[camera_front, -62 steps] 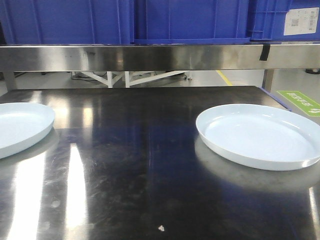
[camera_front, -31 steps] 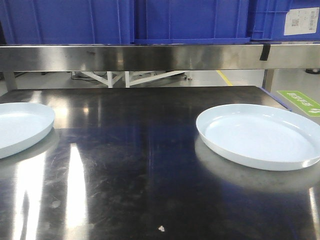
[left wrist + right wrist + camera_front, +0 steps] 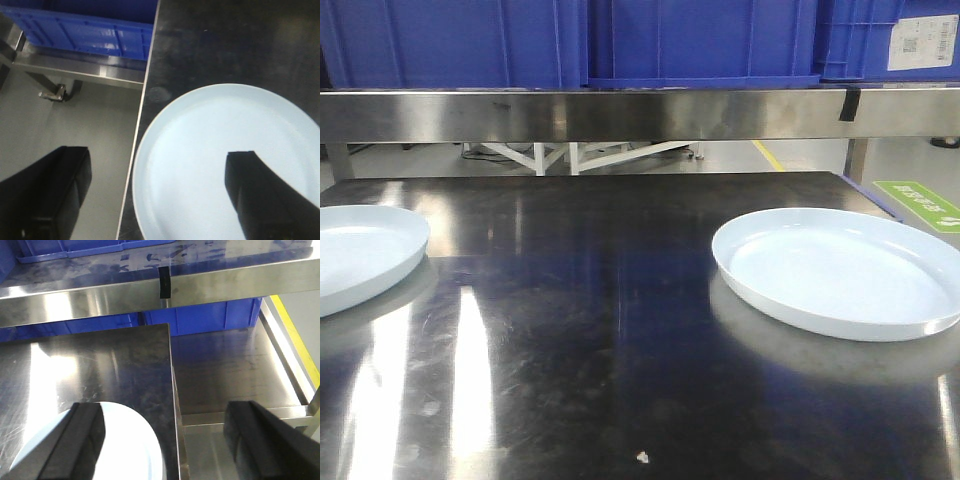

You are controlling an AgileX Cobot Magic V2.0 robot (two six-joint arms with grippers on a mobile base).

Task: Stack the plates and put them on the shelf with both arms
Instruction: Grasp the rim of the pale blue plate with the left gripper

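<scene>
– At the table's [image 3: 620, 330] left edge, how does the left plate [image 3: 200, 150] lie?
– Flat, with its rim right at the edge. The left gripper [image 3: 157, 152] hangs over it, spread wide and empty, with one jaw above the plate and the other out over the floor [image 3: 75, 115].
– And the right plate [image 3: 835, 270]?
– Flat too, well apart from the first and near the right edge. The right gripper [image 3: 165, 410] is also spread and holds nothing. One jaw is over the plate, the other past the table edge.
– So nothing is stacked. Where is the danger?
– Mostly at the edges. A jaw that comes down on a rim instead of straddling it would likely tip or shove the plate, and either plate has little table left beside it. The left one could go to the floor.
– What about the grip itself?
– The plates look glossy and the rim is low, so a shallow pinch may slip in the lift. A drop onto the other plate could chip both.
– And the shelf [image 3: 620, 112]?
– Blue crates [image 3: 700, 40] stand along it, and free room there cannot be judged. The arms may also crowd each other over one stack.
</scene>
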